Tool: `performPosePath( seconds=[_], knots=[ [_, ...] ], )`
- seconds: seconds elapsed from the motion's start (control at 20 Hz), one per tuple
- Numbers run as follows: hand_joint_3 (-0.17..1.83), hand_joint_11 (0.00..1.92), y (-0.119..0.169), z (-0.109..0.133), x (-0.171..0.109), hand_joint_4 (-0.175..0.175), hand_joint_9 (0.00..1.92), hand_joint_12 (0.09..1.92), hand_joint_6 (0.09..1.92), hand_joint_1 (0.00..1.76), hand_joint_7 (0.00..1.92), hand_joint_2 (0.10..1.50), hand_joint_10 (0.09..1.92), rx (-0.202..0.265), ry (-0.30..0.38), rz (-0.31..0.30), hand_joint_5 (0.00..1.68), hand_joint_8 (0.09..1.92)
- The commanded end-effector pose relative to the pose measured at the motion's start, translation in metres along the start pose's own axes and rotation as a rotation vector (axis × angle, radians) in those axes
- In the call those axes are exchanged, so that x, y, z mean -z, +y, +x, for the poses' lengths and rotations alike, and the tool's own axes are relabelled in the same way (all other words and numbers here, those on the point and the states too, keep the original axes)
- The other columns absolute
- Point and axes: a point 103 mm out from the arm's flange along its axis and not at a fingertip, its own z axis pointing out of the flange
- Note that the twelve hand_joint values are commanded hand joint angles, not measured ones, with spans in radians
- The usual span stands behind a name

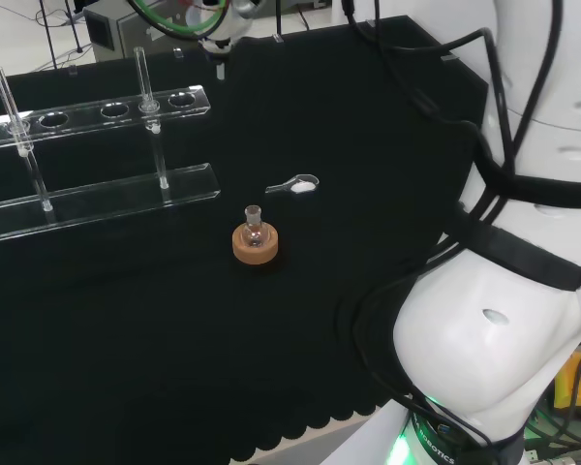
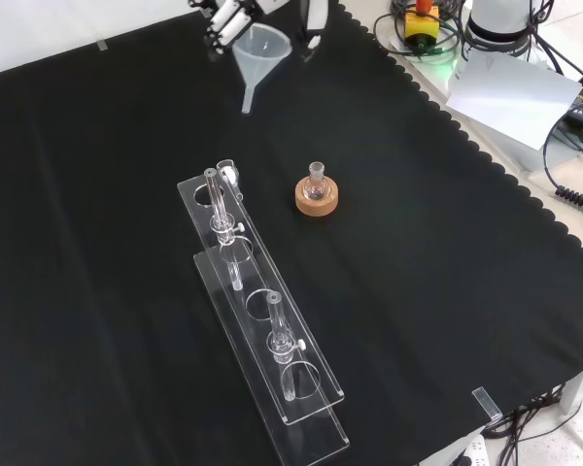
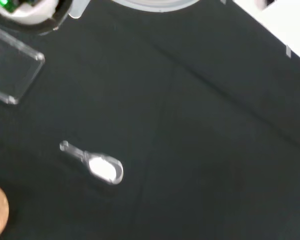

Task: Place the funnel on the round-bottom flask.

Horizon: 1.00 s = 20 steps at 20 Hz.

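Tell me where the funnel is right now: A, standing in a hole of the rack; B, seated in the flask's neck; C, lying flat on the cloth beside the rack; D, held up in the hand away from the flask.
D: in the front view the hand holds the funnel at the top of the picture, well apart from the flask, whose neck is bare on its cork ring.

My bench wears black cloth (image 2: 447, 291) with a scalloped edge; pale floor beyond it, cables (image 2: 573, 194) and a grey sheet (image 2: 510, 92) at the front view's right.
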Motion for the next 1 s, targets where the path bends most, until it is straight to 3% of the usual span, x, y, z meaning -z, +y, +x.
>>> performPosePath(
  seconds=[0.05,0.65,1.0],
  knots=[
    [0.65,0.49,-0.034,0.006,-0.019,0.040,1.16,1.28,0.82,0.89,0.92,0.65,0.46,-0.023,-0.006,0.059,0.74,0.61],
    [0.66,0.49,-0.031,0.051,-0.079,0.040,1.17,1.28,0.83,0.89,0.92,0.65,0.46,0.024,-0.023,0.171,0.74,0.61],
    [0.66,0.51,-0.022,0.057,-0.095,0.039,1.17,1.28,0.83,0.89,0.92,0.65,0.46,0.041,-0.026,0.210,0.74,0.62]
  ],
)
